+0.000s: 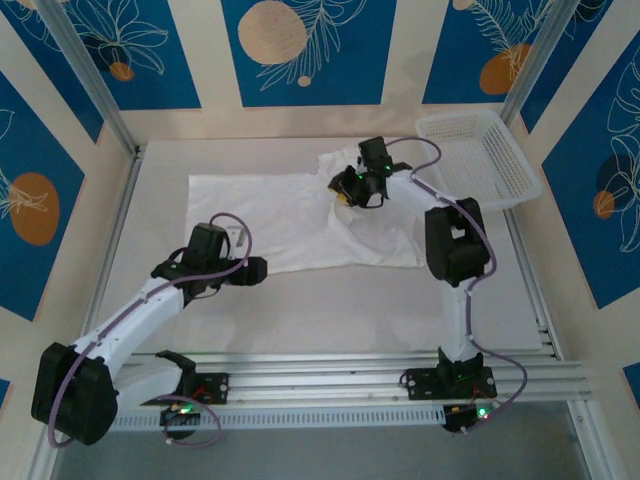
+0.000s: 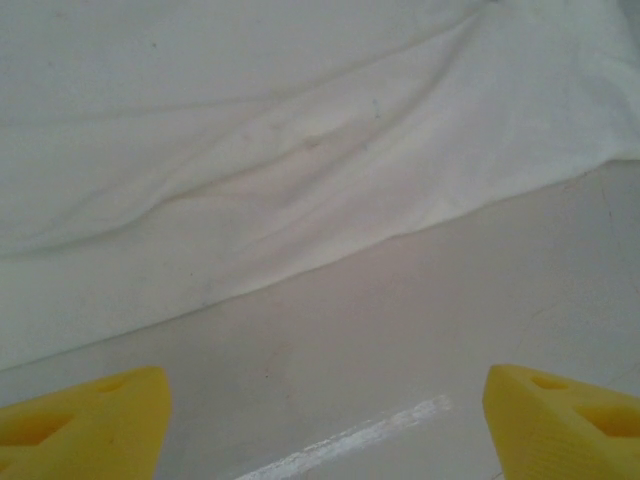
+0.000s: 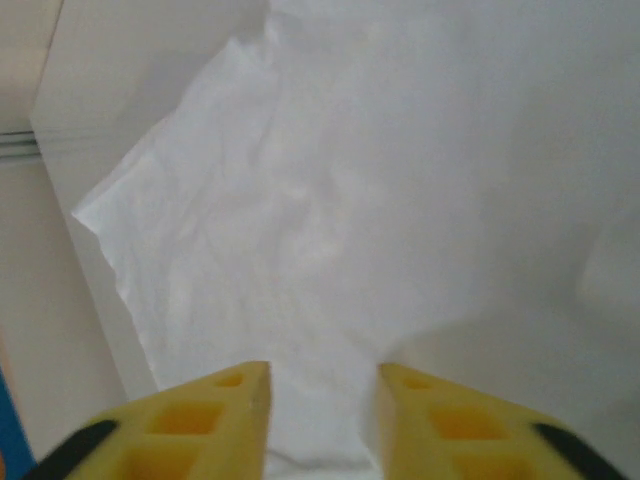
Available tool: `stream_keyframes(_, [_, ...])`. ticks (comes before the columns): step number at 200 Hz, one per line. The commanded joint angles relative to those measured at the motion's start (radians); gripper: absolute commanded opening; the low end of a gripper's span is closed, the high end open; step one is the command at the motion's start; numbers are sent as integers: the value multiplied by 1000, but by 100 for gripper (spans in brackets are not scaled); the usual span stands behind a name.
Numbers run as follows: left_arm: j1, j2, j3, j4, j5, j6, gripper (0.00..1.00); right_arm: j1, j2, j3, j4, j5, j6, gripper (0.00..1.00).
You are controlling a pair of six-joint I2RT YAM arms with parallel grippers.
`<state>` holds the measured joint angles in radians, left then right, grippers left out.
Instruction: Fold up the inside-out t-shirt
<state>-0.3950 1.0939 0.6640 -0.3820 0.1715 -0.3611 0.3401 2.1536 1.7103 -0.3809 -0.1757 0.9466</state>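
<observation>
White thin cloth at mid-table: found t-shirt (image 1: 290, 215) spread mostly flat on table (image 1: 330, 310), wider left to right than near to far. Noted far-right part rumpled and bunched, remainder smooth apart from low wrinkles along near hem. Located left gripper (image 1: 258, 271) at that near hem, left of centre, low over bare tabletop. Confirmed from left wrist view: yellow fingers (image 2: 90, 420) set wide apart, with bare table alone between them and hem lying just beyond, untouched. Located right gripper (image 1: 350, 195) over rumpled far-right part of t-shirt. Confirmed from right wrist view: yellow fingers (image 3: 220, 410) parted by a narrow gap, with white cloth visible through gap and spreading away beyond it. Unable to establish whether cloth touches either finger. Recorded white mesh basket (image 1: 500, 165) at far-right corner of table, close to right of t-shirt, right way up. Unable to establish contact between basket and cloth. Found left arm base (image 1: 190, 385) and right arm base (image 1: 460, 385) at near edge of table, well apart from t-shirt.
</observation>
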Motion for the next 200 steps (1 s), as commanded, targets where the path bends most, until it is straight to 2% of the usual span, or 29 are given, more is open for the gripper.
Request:
stream_keyframes(1, [-6, 14, -6, -18, 4, -13, 82, -7, 43, 136, -165, 25, -87, 40])
stream_keyframes(15, [-6, 26, -10, -16, -17, -36, 82, -31, 16, 166, -207, 10, -120, 42])
stream_keyframes(26, [-6, 40, -7, -24, -81, -79, 82, -53, -43, 129, -205, 3, -143, 42])
stream_keyframes(38, [-1, 63, 14, -59, -181, -142, 74, -81, -136, 22, -165, -3, -145, 40])
stream_keyframes(54, [9, 108, 46, -85, -275, -180, 52, -127, -279, -191, -71, -29, -106, 34])
stream_keyframes(68, [24, 154, 67, -92, -364, -220, 19, -164, -391, -397, 14, -35, -66, 20])
stream_keyframes(79, [57, 191, 80, -90, -397, -252, 0, -193, -456, -532, 57, -29, -39, 13])
stream_keyframes(104, [139, 277, 114, -65, -394, -319, 0, -250, -513, -742, 109, -34, -6, 0])
stream_keyframes(120, [188, 328, 128, -31, -384, -357, 0, -275, -510, -809, 110, -23, -2, 0])
stream_keyframes(142, [260, 416, 153, -21, -358, -405, 0, -289, -491, -834, 56, 18, 6, 0])
stream_keyframes(164, [323, 479, 149, -40, -350, -508, 0, -296, -464, -828, -8, 47, -11, 0])
stream_keyframes(200, [402, 492, 24, 19, -267, -608, 0, -317, -481, -835, -53, 19, -22, 0])
